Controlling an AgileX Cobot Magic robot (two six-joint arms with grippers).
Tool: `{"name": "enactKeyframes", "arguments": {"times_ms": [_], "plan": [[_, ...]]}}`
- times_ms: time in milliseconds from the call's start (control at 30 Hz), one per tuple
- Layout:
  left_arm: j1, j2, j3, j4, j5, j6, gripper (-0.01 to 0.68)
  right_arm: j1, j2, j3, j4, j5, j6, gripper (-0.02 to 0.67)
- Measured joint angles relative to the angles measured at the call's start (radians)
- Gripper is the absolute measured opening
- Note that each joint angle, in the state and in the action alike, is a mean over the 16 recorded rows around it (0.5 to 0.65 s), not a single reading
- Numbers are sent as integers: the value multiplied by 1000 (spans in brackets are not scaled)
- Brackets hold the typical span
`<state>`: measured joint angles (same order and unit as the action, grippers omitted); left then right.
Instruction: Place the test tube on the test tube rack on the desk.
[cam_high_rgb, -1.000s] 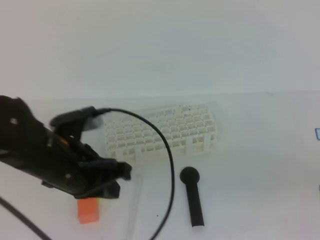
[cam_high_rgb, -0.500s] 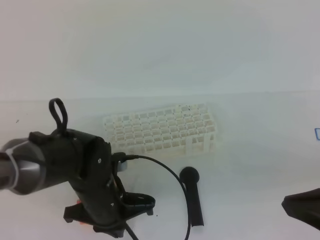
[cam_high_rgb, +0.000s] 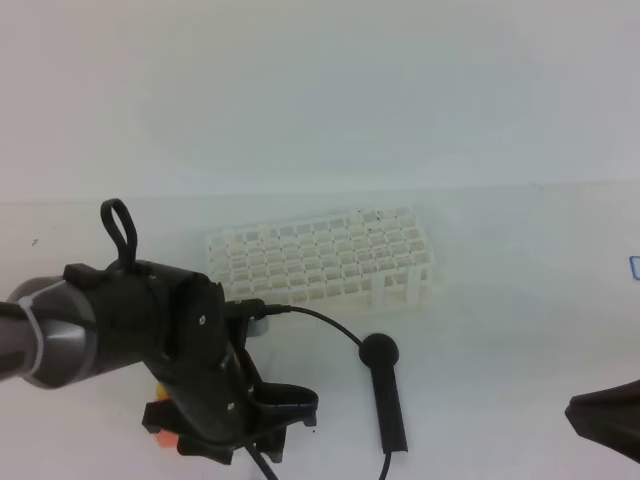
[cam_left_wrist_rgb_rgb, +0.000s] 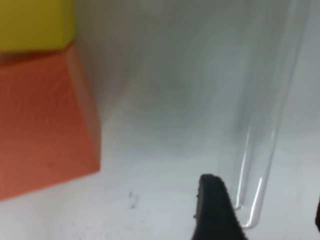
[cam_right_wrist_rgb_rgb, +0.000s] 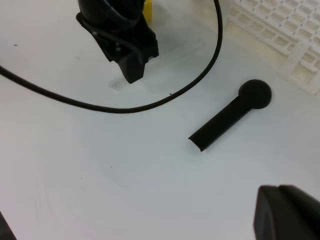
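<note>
**Q:** Where is the left claw (cam_high_rgb: 262, 432), and what is it doing?

**A:** It hangs low over the white tabletop (cam_high_rgb: 500, 300), in front of the rack (cam_high_rgb: 325, 262) and left of the rack's middle. In the left wrist view one dark fingertip (cam_left_wrist_rgb_rgb: 214, 210) sits just beside the rounded end of the test tube (cam_left_wrist_rgb_rgb: 265, 125). A sliver of the other finger shows at the far right edge, so the claw stands spread with the tube lying between the tips, not pinched.

**Q:** And the test tube itself?

**A:** It lies flat on the tabletop, a thin clear tube, not in the rack. In the high view the arm hides it.

**Q:** What else is close to that claw?

**A:** An orange block (cam_left_wrist_rgb_rgb: 45, 120) is just beside it, with a yellow block (cam_left_wrist_rgb_rgb: 35, 25) touching the orange one. A black cable (cam_high_rgb: 330, 322) loops from the arm toward the rack's front.

**Q:** Further out?

**A:** A black stick (cam_high_rgb: 385, 390) with a round head lies in front of the rack, toward its right end. The rack stands upright, its grid of square holes facing up.

**Q:** The right claw (cam_high_rgb: 605, 420)?

**A:** It is far right of the rack, near the frame edge, open and holding nothing.
</note>
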<state>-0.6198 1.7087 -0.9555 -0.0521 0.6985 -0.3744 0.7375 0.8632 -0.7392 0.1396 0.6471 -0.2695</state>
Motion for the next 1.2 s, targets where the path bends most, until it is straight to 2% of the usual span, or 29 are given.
{"name": "enactKeyframes", "arguments": {"times_ms": [167, 467, 600, 967, 1200], "plan": [[0, 21, 0, -8, -12, 30, 403, 0, 0, 0, 0, 1, 0, -1], [0, 63, 0, -11, -14, 47, 367, 0, 0, 0, 3, 1, -2, -1], [0, 79, 0, -15, -11, 51, 324, 0, 0, 0, 6, 1, -2, -1], [0, 100, -1, -22, -11, 70, 144, 0, 0, 0, 9, 1, -2, -1], [0, 100, -1, -58, -14, 159, 91, 0, 0, 0, 7, 1, -2, -1]]}}
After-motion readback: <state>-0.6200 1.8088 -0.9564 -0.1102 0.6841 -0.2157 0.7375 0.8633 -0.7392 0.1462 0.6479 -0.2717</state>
